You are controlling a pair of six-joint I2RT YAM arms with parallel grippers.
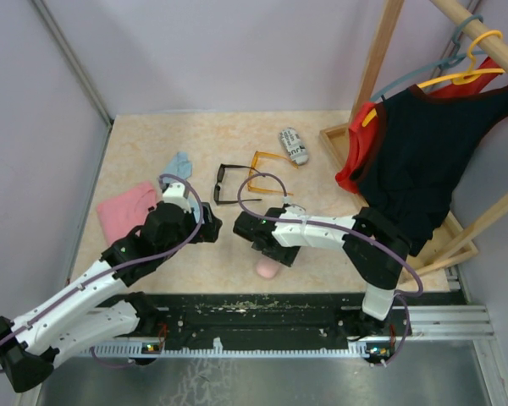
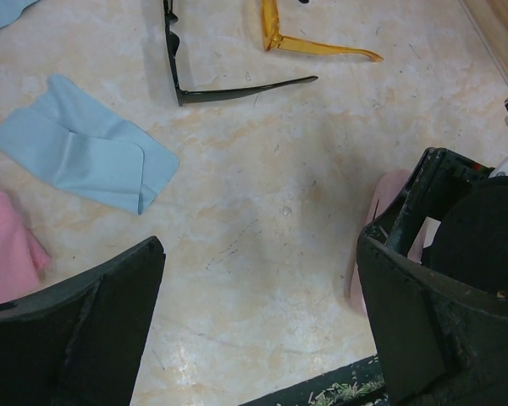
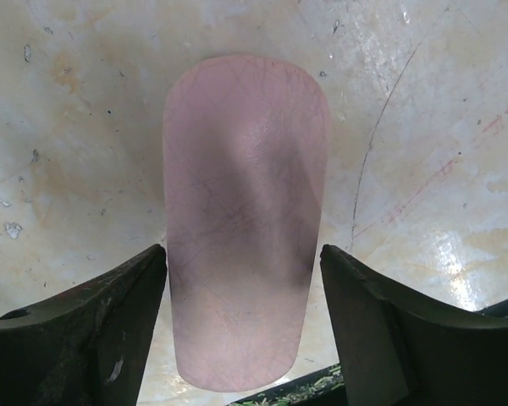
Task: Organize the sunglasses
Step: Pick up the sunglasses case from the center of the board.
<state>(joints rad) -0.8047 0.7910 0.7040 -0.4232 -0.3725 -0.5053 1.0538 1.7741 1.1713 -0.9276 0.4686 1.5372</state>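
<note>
The black-framed sunglasses (image 1: 228,184) (image 2: 237,89) lie with arms unfolded on the table's middle. The orange-framed pair (image 1: 267,172) (image 2: 322,47) lies just right of them. My left gripper (image 1: 208,230) (image 2: 261,245) hangs open over bare table, near of the black pair, with nothing between its fingers. My right gripper (image 1: 268,256) (image 3: 243,254) is down at the front edge, its fingertips (image 3: 157,258) closing in on both long sides of a pink oblong case (image 1: 267,269) (image 3: 245,211) that lies flat on the table.
A black-and-white printed case (image 1: 294,145) lies at the back. A light blue cloth (image 1: 179,164) (image 2: 85,148) and a pink cloth (image 1: 125,210) lie left. A wooden rack (image 1: 381,59) with hung garments (image 1: 411,152) stands at the right. The table's black front rail (image 1: 262,309) runs close in front of the pink case.
</note>
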